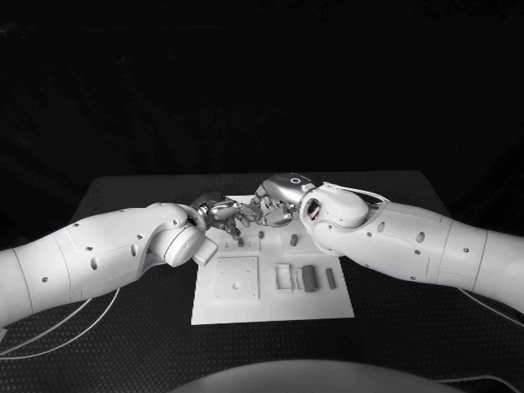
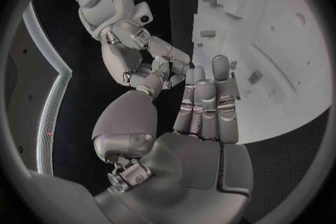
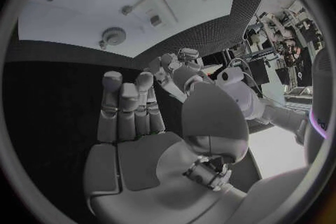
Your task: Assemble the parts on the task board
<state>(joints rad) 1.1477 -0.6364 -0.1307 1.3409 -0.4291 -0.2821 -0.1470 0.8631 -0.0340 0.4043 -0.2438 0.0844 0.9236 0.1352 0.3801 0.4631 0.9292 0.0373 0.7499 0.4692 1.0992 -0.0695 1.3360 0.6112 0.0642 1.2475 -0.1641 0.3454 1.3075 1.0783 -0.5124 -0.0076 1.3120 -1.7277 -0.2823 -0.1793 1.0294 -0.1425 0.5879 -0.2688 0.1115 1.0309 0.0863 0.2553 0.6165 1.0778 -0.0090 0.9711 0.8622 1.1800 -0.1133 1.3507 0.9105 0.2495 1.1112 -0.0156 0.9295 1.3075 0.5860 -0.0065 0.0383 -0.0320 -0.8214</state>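
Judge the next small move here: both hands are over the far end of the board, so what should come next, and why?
Probably lower the left hand toward the small peg standing on the task board just beneath it. Both the left hand and the right hand show partly curled fingers holding nothing in their wrist views, and parts lie unhandled nearer the robot.

We bring both white arms in from the sides so that our left hand and right hand meet at the middle, fingertips close together, though we cannot tell whether they touch. In the left wrist view our left fingers lie partly bent and side by side with the thumb bent apart from them, nothing in the palm. In the right wrist view our right fingers are likewise partly bent and together, the palm bare.
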